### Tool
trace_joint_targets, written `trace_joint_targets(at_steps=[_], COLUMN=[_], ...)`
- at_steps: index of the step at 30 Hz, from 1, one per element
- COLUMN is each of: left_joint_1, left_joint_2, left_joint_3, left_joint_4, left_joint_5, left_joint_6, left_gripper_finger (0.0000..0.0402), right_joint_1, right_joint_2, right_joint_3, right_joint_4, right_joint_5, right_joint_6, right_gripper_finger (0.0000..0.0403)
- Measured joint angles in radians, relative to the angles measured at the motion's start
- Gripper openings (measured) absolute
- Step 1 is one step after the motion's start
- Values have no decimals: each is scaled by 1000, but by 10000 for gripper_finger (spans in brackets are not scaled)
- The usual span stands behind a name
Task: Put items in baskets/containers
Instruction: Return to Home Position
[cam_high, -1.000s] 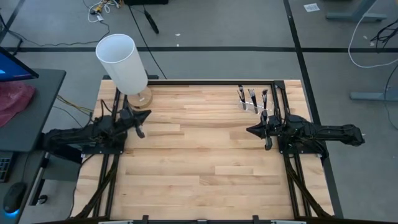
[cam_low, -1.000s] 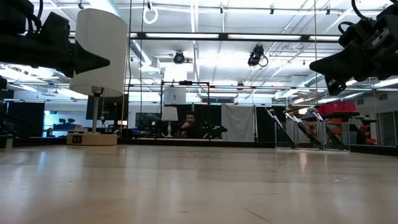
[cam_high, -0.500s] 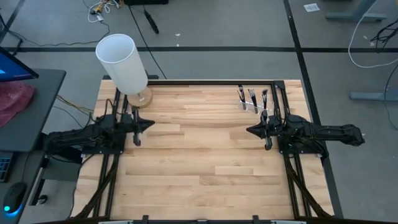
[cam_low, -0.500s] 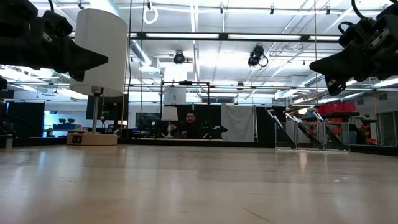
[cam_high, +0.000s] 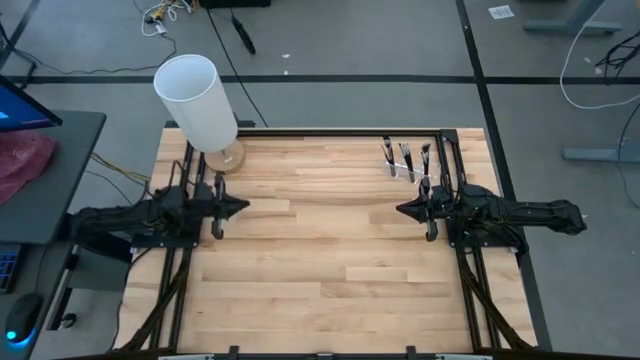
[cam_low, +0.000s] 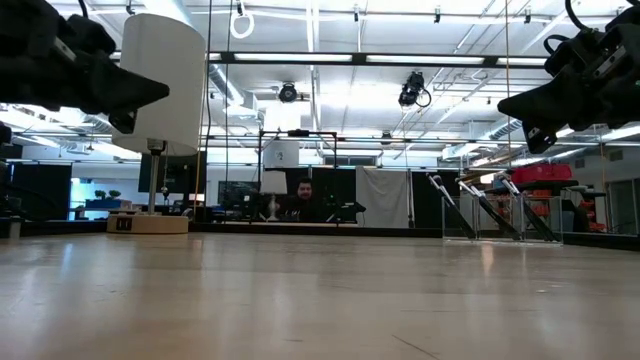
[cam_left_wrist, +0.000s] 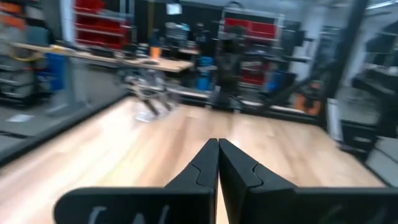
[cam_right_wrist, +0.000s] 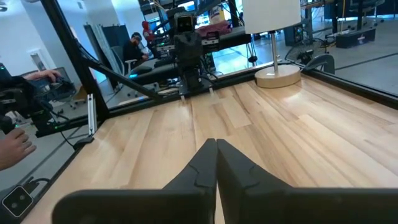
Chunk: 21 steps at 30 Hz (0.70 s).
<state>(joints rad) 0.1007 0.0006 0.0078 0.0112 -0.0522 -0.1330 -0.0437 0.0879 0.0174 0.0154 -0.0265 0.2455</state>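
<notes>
Several dark-handled makeup brushes (cam_high: 405, 155) stand upright in a small clear holder (cam_high: 404, 172) near the table's far right corner. In the low view the brushes (cam_low: 487, 208) lean slanted inside the holder (cam_low: 500, 232). My left gripper (cam_high: 244, 205) hovers shut above the table's left side, pointing right. Its fingers (cam_left_wrist: 217, 144) meet at the tips. My right gripper (cam_high: 400, 209) hovers shut just on the near side of the holder, pointing left, with its fingers (cam_right_wrist: 216, 143) closed together. Neither gripper holds anything.
A tall white cylinder (cam_high: 197, 98) on a round wooden base (cam_high: 226, 157) stands at the far left corner, just beyond my left arm. A black frame rail (cam_high: 330, 130) runs along the far edge. A person's hand (cam_right_wrist: 13, 148) shows beyond the table.
My left gripper has swung from pointing toward the far right to pointing straight right, and its tip has moved a little toward the near edge. It has stayed shut. My right arm and the brushes have kept still.
</notes>
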Motion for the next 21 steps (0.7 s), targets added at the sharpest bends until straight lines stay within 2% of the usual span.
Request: trace_joint_targets(at_steps=[7,14,21], left_joint_1=[-100,-110,-110], left_joint_2=[0,0,2], left_joint_3=[0,0,-2], left_joint_4=[-3,-3,27], left_joint_5=[23,23,13], left_joint_6=[7,5,-131], left_gripper_finger=[14,14,14], right_joint_1=[0,0,0], right_joint_2=[0,0,0], right_joint_3=[0,0,0], right_joint_4=[0,0,0], right_joint_5=[0,0,0], right_joint_6=[0,0,0], right_gripper_finger=[13,13,13])
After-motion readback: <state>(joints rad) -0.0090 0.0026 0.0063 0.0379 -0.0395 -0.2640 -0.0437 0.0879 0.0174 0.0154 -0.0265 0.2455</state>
